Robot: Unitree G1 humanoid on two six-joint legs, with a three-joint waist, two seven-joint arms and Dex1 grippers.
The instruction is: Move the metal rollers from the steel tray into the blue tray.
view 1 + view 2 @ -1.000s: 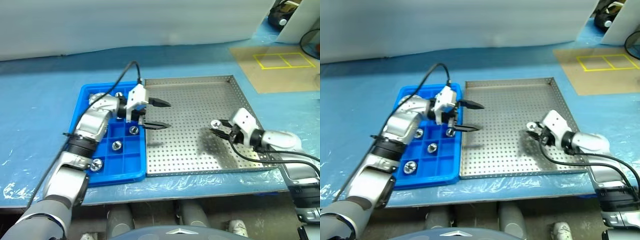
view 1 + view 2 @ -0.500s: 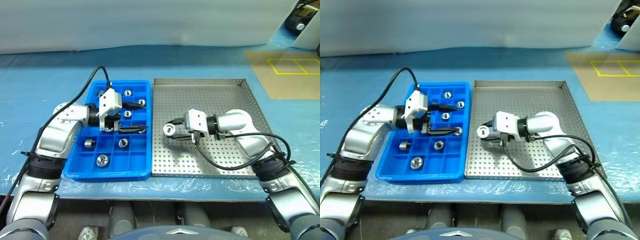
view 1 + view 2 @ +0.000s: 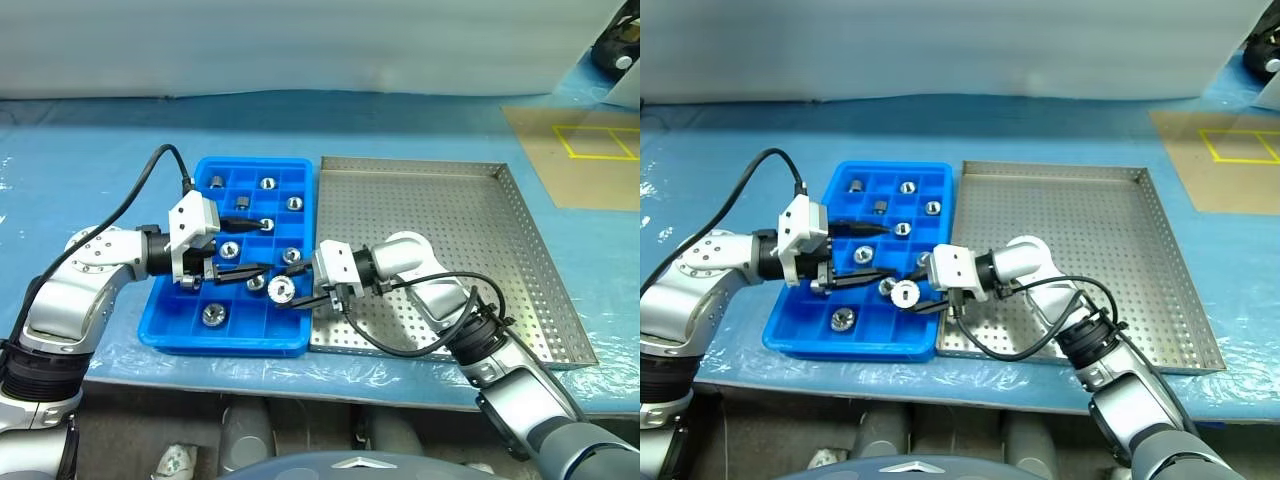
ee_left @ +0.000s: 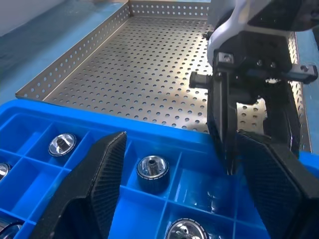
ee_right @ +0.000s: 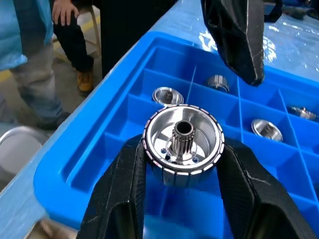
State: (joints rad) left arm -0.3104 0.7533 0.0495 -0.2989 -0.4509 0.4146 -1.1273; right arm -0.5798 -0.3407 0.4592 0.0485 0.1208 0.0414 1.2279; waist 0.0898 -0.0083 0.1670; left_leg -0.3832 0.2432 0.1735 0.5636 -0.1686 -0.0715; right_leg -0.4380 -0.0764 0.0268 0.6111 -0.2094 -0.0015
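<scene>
The blue tray (image 3: pixel 230 345) lies left of the steel tray (image 3: pixel 450 230), their sides touching. Several metal rollers (image 3: pixel 267 183) sit in its square compartments. My right gripper (image 3: pixel 290 295) reaches left across the steel tray's near left corner. It is shut on one shiny metal roller (image 5: pixel 183 144), held just above the blue tray's near right compartments. My left gripper (image 3: pixel 248 247) hovers over the middle of the blue tray, open with nothing between its fingers (image 4: pixel 99 184). It points toward the right gripper, which stands close in front of it.
Both trays rest on a table covered in blue plastic sheet (image 3: pixel 80 170). A brown board with yellow tape (image 3: pixel 585 150) lies at the far right. A black cable (image 3: pixel 150 180) loops off my left arm. A person's legs (image 5: pixel 30 45) stand beside the table.
My right gripper has swung left with the roller, from over the steel tray to above the blue tray. The left gripper drew back left, still open. The camera view has also turned.
</scene>
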